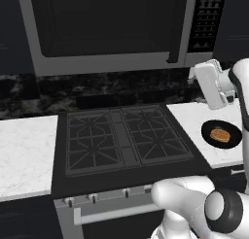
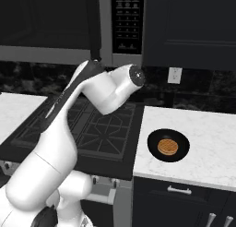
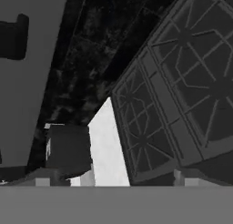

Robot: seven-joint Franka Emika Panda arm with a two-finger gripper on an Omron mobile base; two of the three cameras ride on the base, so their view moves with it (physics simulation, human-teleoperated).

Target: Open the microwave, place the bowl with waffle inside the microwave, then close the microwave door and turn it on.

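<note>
Bowl (image 2: 168,145) first: the small shallow black dish sits on the white marble tabletop (image 2: 207,143) just right of the black gas stove (image 1: 124,138), and in the left base view it lies at the right edge of the picture (image 1: 222,134). Inside it rests the waffle (image 2: 168,146), a golden-brown rounded piece lying flat near the middle of the bowl, much smaller than the dish around it (image 1: 220,135).

Above the stove hangs the microwave (image 1: 112,31), grey-framed with a dark glass front. Its microwave door (image 1: 104,22) lies flush with the frame, closed, with the black vertical bar handle (image 1: 174,29) at its right edge and the black button panel (image 1: 206,19) beside that.

The hand (image 3: 111,177) is released, its two small dark tips standing wide apart with nothing between them. In the hand view it looks along the dark speckled backsplash (image 3: 91,59), with the stove grates to one side and a strip of white tabletop near the tips. It touches nothing and is well apart from the bowl. The white wrist block rises below the microwave's right corner in the left base view.
</note>
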